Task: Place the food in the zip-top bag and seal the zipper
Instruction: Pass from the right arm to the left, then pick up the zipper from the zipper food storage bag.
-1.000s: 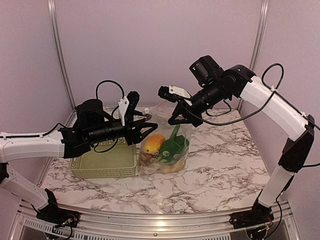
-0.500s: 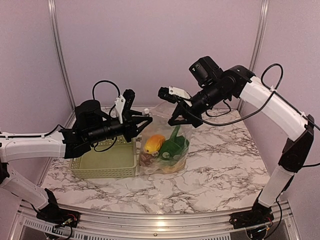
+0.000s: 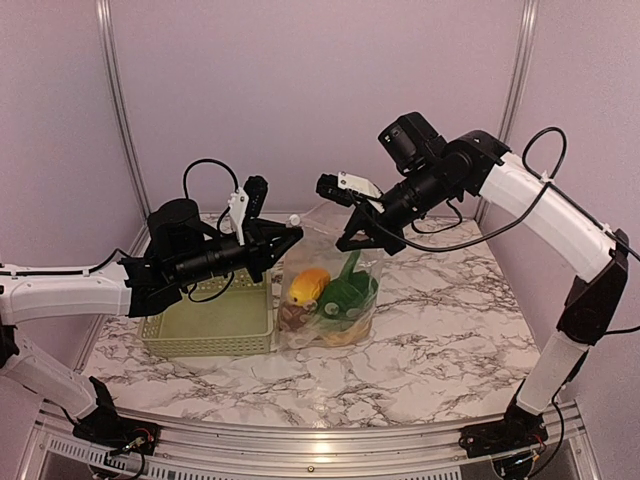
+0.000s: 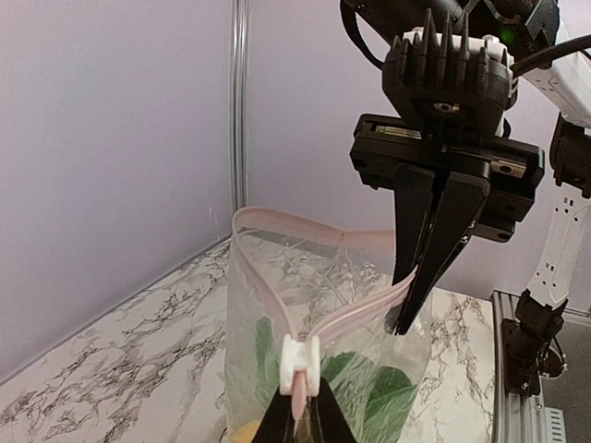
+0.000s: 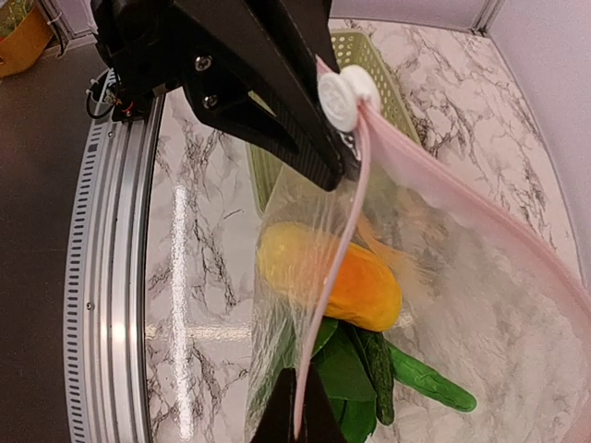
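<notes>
A: What takes up the most room?

B: The marble table (image 3: 450, 340). The bag (image 3: 338, 268) stands upright near its middle, hung by its top edge. A pale green basket (image 3: 210, 325) sits right against the bag on the left arm's side.

A: And the arms?

B: Both reach in over the bag's mouth. The left gripper (image 3: 296, 234) is at the mouth's basket-side end, and the right gripper (image 3: 345, 243) is at the opposite end.

A: Are they holding anything?

B: Yes. Each has its jaws pressed together on the zipper (image 5: 340, 226), the pink strip along the bag's mouth. In the left wrist view its fingers (image 4: 275, 426) pinch the strip just below the white slider (image 4: 300, 362). In the right wrist view that arm's fingers (image 5: 275, 420) close on the strip's other end.

A: Is the bag sealed?

B: No. Between the two grippers one lip bows away from the other, so the mouth gapes. The slider sits at the left gripper's end.

A: Where's the food?

B: It is inside the bag, piled at the bottom. There is a yellow-orange fruit (image 5: 332, 277) on the basket side, greens (image 5: 340, 367) beside and under it, and a brown lump (image 3: 292, 317) lowest, in the bag's basket-side corner.
</notes>
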Robot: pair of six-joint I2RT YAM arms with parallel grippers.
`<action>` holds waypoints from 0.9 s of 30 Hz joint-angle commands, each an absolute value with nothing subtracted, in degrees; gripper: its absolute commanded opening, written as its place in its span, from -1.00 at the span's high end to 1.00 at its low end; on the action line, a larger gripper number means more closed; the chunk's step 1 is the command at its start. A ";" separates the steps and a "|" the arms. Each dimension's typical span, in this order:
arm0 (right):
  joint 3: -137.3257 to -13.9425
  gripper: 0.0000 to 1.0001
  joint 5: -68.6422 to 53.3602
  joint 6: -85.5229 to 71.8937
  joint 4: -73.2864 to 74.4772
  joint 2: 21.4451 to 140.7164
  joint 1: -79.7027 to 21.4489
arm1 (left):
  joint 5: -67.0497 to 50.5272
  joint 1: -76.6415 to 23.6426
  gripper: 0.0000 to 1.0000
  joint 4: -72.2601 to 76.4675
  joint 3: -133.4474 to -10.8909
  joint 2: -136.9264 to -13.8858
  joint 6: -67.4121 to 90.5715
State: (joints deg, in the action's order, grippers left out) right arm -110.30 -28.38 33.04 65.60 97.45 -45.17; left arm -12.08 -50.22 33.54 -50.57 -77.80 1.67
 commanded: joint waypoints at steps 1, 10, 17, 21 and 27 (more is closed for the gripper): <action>-110.12 0.99 -27.84 33.47 66.28 96.74 -45.66 | -12.83 -49.83 0.89 35.34 -50.46 -77.57 1.15; -113.94 0.65 -27.44 34.22 66.13 97.01 -45.68 | -12.79 -49.82 1.00 32.49 -50.82 -76.69 -2.18; -120.12 0.53 -33.11 34.86 66.76 99.29 -45.78 | -16.46 -50.09 1.00 23.73 -53.59 -75.72 -9.50; -122.85 0.52 -34.67 34.97 66.56 100.42 -46.58 | -17.32 -51.03 1.00 19.97 -54.66 -74.96 -11.64; -124.06 0.26 -32.68 35.65 66.97 103.07 -50.93 | -16.84 -53.14 1.00 16.95 -55.57 -74.65 -13.11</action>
State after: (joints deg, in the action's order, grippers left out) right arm -122.39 -33.06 34.79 65.80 100.62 -47.53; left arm -16.10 -51.90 21.41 -53.87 -76.03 -10.63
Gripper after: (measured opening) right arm 0.351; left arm 0.013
